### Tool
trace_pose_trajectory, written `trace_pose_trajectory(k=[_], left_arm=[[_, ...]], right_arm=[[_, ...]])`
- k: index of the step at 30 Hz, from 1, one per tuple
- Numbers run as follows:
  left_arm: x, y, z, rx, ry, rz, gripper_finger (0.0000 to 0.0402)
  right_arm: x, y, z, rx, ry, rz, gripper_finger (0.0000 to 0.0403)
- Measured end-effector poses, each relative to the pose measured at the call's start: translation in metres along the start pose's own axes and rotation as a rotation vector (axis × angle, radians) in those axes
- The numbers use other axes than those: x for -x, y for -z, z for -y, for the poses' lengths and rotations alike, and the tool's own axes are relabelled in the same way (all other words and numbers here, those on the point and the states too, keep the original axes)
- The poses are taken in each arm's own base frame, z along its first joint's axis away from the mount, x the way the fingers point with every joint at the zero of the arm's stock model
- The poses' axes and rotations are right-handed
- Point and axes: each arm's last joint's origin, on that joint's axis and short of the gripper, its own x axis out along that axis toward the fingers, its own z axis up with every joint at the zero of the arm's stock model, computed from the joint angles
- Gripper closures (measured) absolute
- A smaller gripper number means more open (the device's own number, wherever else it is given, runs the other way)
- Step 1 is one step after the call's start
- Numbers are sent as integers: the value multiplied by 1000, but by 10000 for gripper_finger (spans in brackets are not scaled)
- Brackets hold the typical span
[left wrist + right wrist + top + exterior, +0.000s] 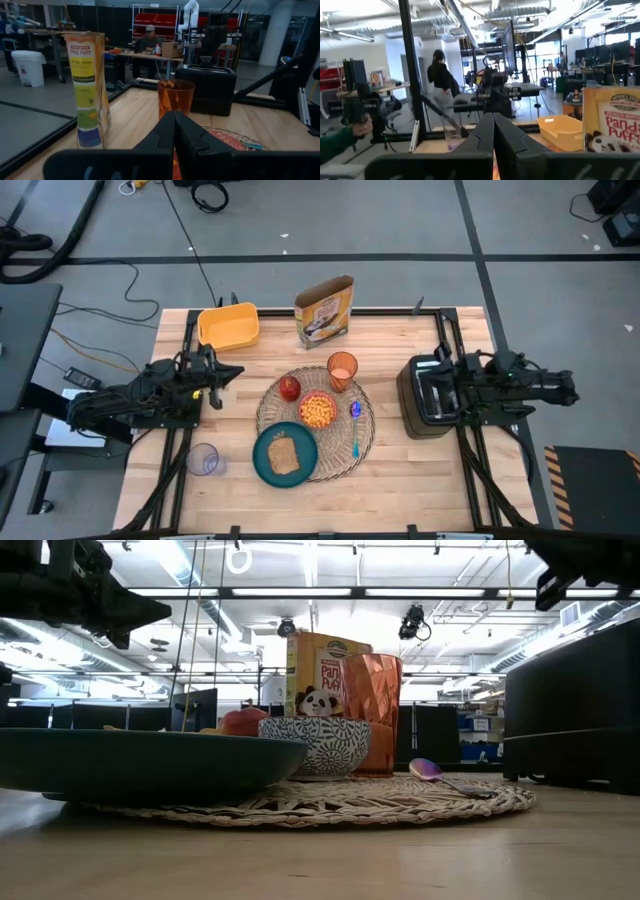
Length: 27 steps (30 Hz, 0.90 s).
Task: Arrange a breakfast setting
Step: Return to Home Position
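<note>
The round straw placemat (365,442) lies mid-table. On it rest the teal plate with toast (285,454), the bowl of orange cereal (319,410), the red apple (290,388) and the blue spoon (355,427). The orange cup (342,370) stands at its far edge. My left gripper (230,372) hovers shut at the table's left, pointing level toward the mat. My right gripper (447,383) hovers shut at the right, above the toaster. Both wrist views show the fingers closed, left (174,117) and right (493,120), with nothing between them.
A black toaster (425,395) stands right of the mat, a yellow bin (229,325) at the far left, and a cereal box (324,310) at the far middle. A clear cup (203,460) sits at the near left. Bare wood lies along the near edge.
</note>
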Motion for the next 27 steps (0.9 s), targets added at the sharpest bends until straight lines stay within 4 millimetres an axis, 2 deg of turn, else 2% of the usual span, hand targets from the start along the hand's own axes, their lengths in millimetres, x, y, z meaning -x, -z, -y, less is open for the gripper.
trace_pose_trajectory(k=[6,9,14,27], left_arm=[[0,1,-2,16,-74,-9,394],[-2,9,-1,16,-49,-21,395],[-6,33,3,0,3,-15,395],[-6,33,5,-24,5,-9,395]], right_arm=[[-4,21,1,-17,-34,6,397],[-5,31,1,-20,-50,-1,397],[-6,37,1,-27,-65,6,396],[-6,41,-1,-86,-145,-4,396]])
